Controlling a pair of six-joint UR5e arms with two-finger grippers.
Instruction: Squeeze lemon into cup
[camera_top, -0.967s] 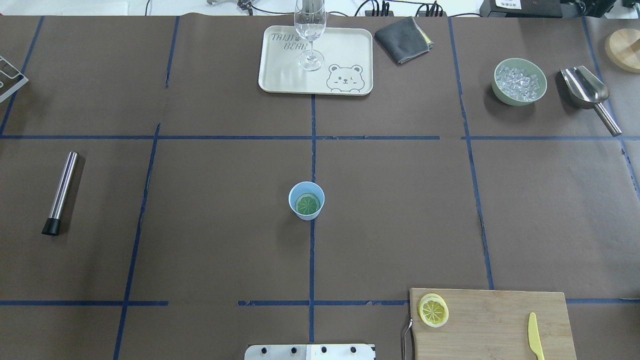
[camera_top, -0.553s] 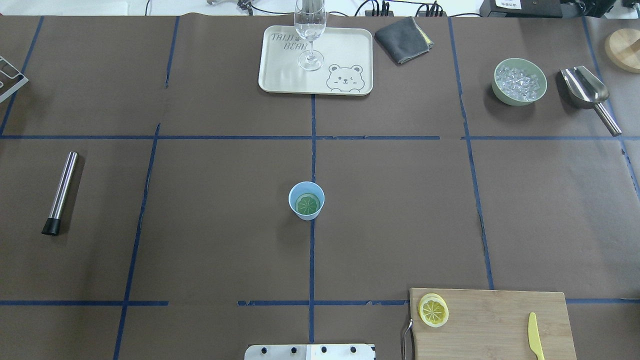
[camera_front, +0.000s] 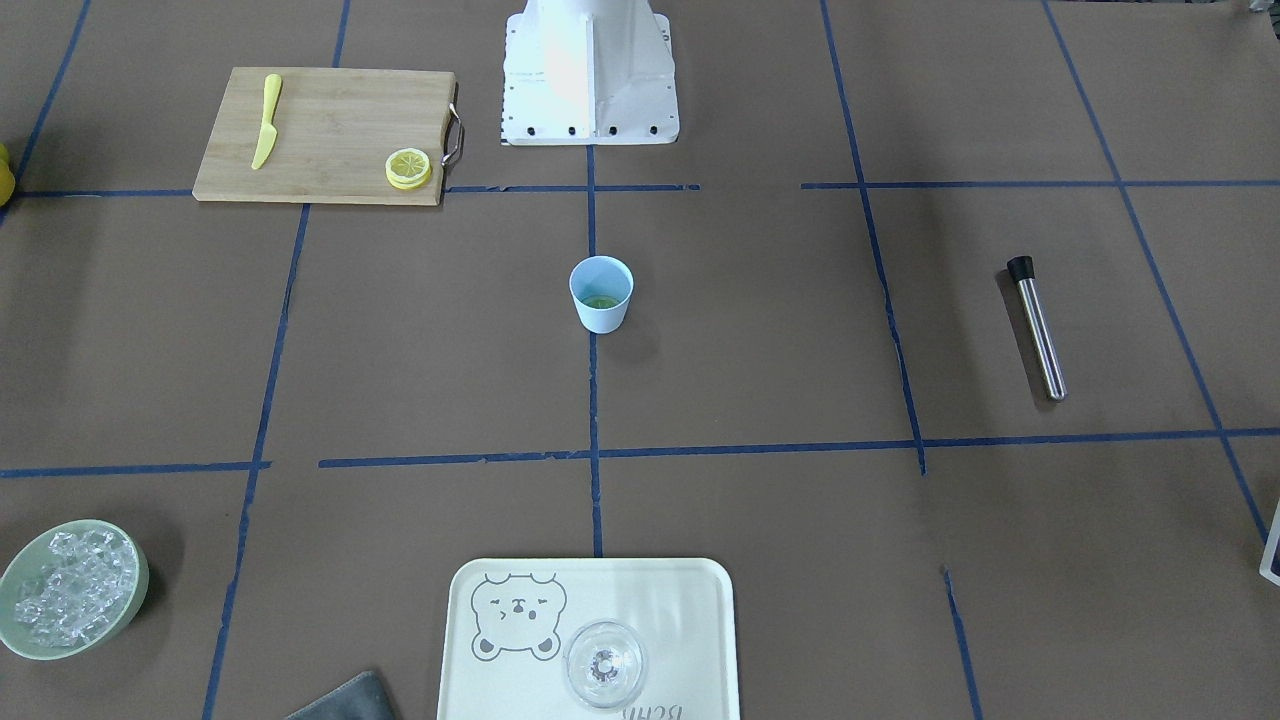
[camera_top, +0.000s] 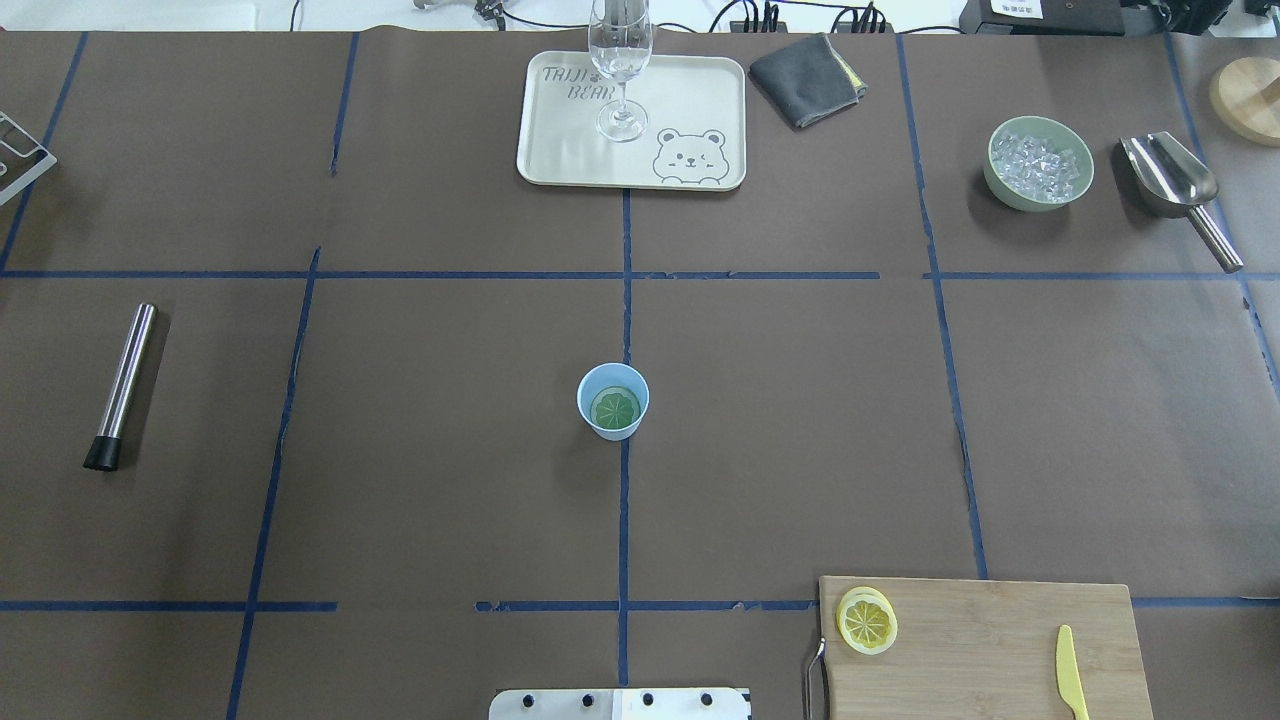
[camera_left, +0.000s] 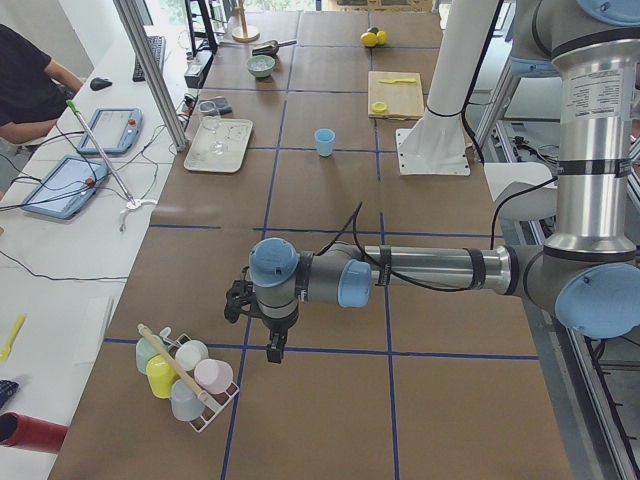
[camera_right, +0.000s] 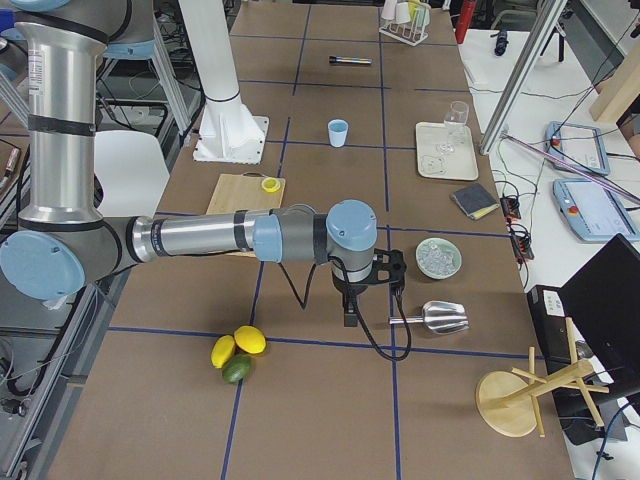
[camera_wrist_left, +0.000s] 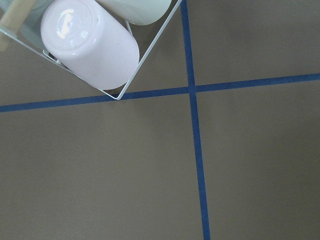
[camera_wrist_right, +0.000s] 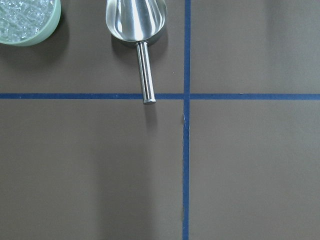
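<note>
The lemon (camera_top: 866, 621) lies flat, face up, on the cutting board (camera_top: 1000, 640) at the lower right of the overhead view. Being round, it has no long axis. The cup (camera_top: 613, 401) stands mid-frame, well apart from it, up and to the left. The right arm (camera_right: 200, 238) is nearer: in the right-side view its jaws hang over the desk (camera_right: 320, 400) beside the scoop (camera_right: 440, 316). The left arm (camera_left: 430, 268) holds its jaws by the cup rack (camera_left: 185, 380), far off. I cannot tell whether either pair is released or clenched, and nothing shows in either.

Silver tubular arms (camera_left: 430, 268), light-blue joint caps (camera_left: 273, 262), grey joint housings (camera_right: 290, 238), black cable (camera_right: 375, 352), white pedestal (camera_front: 590, 70).
</note>
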